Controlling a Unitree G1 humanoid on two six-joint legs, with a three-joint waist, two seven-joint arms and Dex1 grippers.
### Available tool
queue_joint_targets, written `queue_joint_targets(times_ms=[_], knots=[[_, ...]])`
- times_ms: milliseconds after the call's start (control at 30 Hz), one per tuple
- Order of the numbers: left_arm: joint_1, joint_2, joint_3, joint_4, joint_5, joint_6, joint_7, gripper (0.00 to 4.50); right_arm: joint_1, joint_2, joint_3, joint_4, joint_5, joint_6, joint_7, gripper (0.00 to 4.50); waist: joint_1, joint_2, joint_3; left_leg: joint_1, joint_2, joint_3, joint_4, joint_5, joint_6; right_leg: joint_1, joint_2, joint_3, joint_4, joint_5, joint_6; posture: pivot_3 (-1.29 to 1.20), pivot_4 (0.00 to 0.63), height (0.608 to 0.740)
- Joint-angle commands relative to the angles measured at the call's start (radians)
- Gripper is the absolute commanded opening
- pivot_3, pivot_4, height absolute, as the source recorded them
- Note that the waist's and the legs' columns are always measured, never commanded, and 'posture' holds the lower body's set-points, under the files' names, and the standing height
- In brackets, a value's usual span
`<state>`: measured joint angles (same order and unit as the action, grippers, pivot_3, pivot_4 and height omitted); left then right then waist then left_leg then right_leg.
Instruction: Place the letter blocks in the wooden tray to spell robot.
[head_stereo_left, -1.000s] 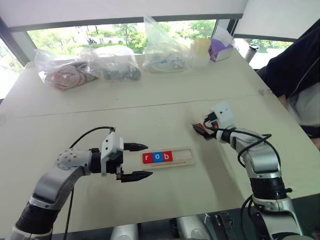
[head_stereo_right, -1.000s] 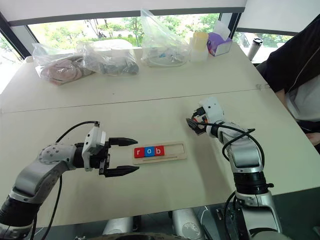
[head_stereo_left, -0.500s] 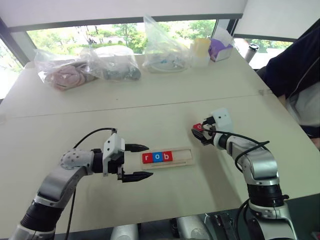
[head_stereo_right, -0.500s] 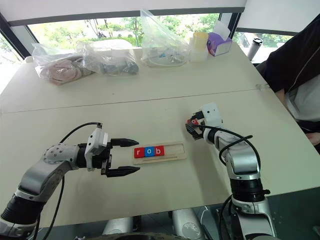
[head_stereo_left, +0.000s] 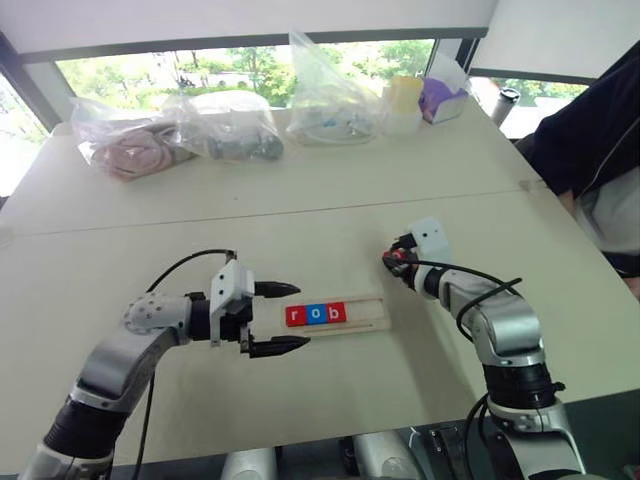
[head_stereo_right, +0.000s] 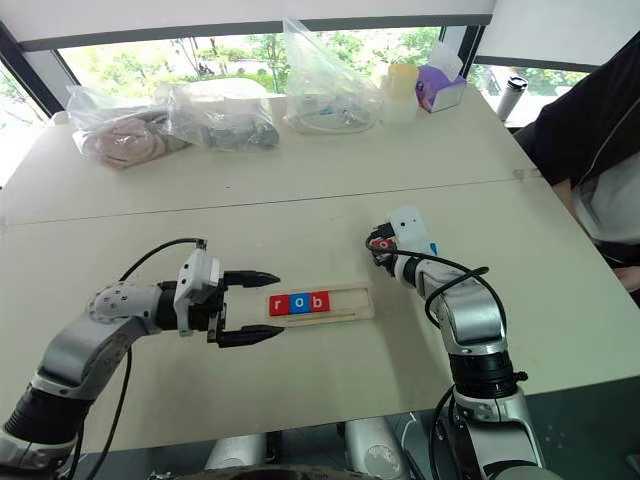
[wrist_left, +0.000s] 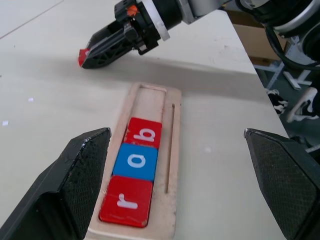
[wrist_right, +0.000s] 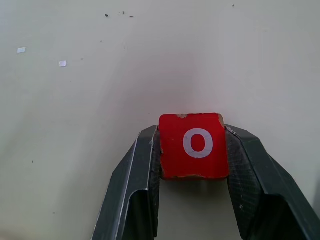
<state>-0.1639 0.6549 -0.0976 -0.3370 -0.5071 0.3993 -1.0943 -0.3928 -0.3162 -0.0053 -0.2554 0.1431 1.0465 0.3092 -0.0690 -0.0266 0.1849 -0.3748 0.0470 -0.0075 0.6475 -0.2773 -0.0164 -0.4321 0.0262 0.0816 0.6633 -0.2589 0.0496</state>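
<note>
Beyond my work area the pale table (head_stereo_left: 330, 190) carries clutter along its far edge, by the window (head_stereo_left: 150, 70); I see a clear plastic bag (head_stereo_left: 125, 140) with pinkish cloth inside at far left; just beside it a second bag (head_stereo_left: 228, 125) with grey contents; a taller, puffed-up bag (head_stereo_left: 325, 95) sits further right; then a yellowish tub (head_stereo_left: 403, 100) and a purple tissue box (head_stereo_left: 440, 95), near each other; a dark travel cup (head_stereo_left: 503, 103) stands past the table's corner; a person in dark clothing (head_stereo_left: 595, 130) sits at the right edge.

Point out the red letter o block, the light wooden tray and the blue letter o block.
red letter o block (wrist_right: 193, 145), right wrist view, top face.
light wooden tray (wrist_left: 175, 150), left wrist view, long side rail.
blue letter o block (wrist_left: 136, 161), left wrist view, face centre.
</note>
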Motion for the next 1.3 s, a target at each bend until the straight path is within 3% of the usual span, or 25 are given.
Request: queue_joint_targets(times_ms=[33, 200, 333, 567, 767, 933, 1000, 1133, 1200, 1300], knots=[[-0.019, -0.002, 0.006, -0.057, -0.035, 0.036, 0.016, 4.50, 0.024, -0.007, -0.049, -0.195, 0.017, 0.109, -0.035, 1.18, 0.000, 0.000, 0.000, 0.000, 0.000, 0.000, 0.000, 0.000, 0.000, 0.000, 0.000, 0.000, 0.000, 0.000, 0.001, 0.00, 0.150, 0.740], [-0.033, 0.000, 0.005, -0.074, -0.052, 0.070, 0.022, 4.50, 0.150, 0.012, -0.109, -0.534, 0.036, 0.372, -0.078, 1.18, 0.002, 0.000, 0.000, -0.002, 0.000, -0.002, -0.001, 0.000, 0.000, -0.001, 0.000, 0.000, 0.000, 0.000, 0.002, 0.00, 0.150, 0.740], [-0.030, 0.000, 0.003, -0.068, -0.055, 0.068, 0.010, 4.50, 0.216, 0.053, -0.139, -0.661, 0.027, 0.507, -0.112, 1.18, -0.002, 0.000, 0.000, -0.001, 0.000, -0.001, -0.001, 0.000, 0.000, -0.001, 0.000, 0.000, 0.000, -0.002, 0.000, 0.00, 0.150, 0.740], [-0.023, -0.014, -0.016, -0.006, -0.033, 0.008, -0.041, 4.50, 0.287, 0.132, -0.174, -0.652, 0.003, 0.493, -0.167, 1.18, -0.001, 0.000, 0.000, -0.001, 0.000, 0.000, -0.001, 0.000, -0.001, -0.002, -0.001, 0.000, -0.001, -0.002, -0.002, 0.00, 0.150, 0.740], [-0.015, -0.019, -0.019, 0.037, -0.014, -0.042, -0.074, 4.50, 0.305, 0.132, -0.166, -0.612, 0.000, 0.444, -0.173, 1.18, -0.001, 0.000, 0.000, -0.001, 0.000, 0.000, -0.002, 0.000, -0.001, -0.002, -0.001, 0.000, -0.001, -0.002, -0.002, 0.00, 0.150, 0.740], [-0.006, -0.023, -0.018, 0.069, 0.002, -0.083, -0.094, 4.50, 0.309, 0.103, -0.154, -0.603, 0.020, 0.424, -0.142, 3.61, -0.001, 0.000, 0.000, -0.001, 0.000, 0.000, -0.002, 0.000, -0.001, -0.002, -0.001, 0.000, -0.001, -0.002, -0.002, 0.00, 0.150, 0.740], [0.000, -0.026, -0.018, 0.079, 0.008, -0.098, -0.099, 4.50, 0.300, 0.018, -0.136, -0.603, 0.049, 0.402, -0.080, 4.47, -0.001, 0.001, 0.000, -0.001, 0.000, 0.000, -0.002, 0.000, -0.001, -0.002, -0.001, 0.000, -0.001, -0.002, -0.002, 0.00, 0.150, 0.740], [0.003, -0.030, -0.018, 0.090, 0.015, -0.114, -0.104, 4.50, 0.293, -0.176, -0.120, -0.589, 0.114, 0.308, 0.070, 4.47, -0.001, 0.000, 0.001, -0.001, 0.000, 0.001, -0.002, 0.000, -0.001, -0.002, -0.001, 0.000, -0.002, -0.002, -0.002, 0.00, 0.150, 0.740], [0.004, -0.034, -0.020, 0.098, 0.019, -0.122, -0.108, 4.50, 0.303, -0.363, -0.126, -0.535, 0.139, 0.108, 0.265, 4.47, 0.000, 0.000, 0.001, -0.002, -0.001, 0.001, -0.002, 0.000, 0.000, -0.002, -0.001, 0.000, -0.003, -0.002, -0.002, 0.00, 0.150, 0.740], [-0.004, -0.040, -0.024, 0.108, 0.023, -0.128, -0.108, 4.50, 0.337, -0.543, -0.135, -0.386, 0.136, -0.214, 0.499, 4.47, 0.000, 0.001, 0.003, -0.001, -0.002, 0.001, -0.002, 0.000, 0.000, -0.001, -0.002, 0.000, -0.005, -0.002, -0.001, 0.00, 0.150, 0.740]])
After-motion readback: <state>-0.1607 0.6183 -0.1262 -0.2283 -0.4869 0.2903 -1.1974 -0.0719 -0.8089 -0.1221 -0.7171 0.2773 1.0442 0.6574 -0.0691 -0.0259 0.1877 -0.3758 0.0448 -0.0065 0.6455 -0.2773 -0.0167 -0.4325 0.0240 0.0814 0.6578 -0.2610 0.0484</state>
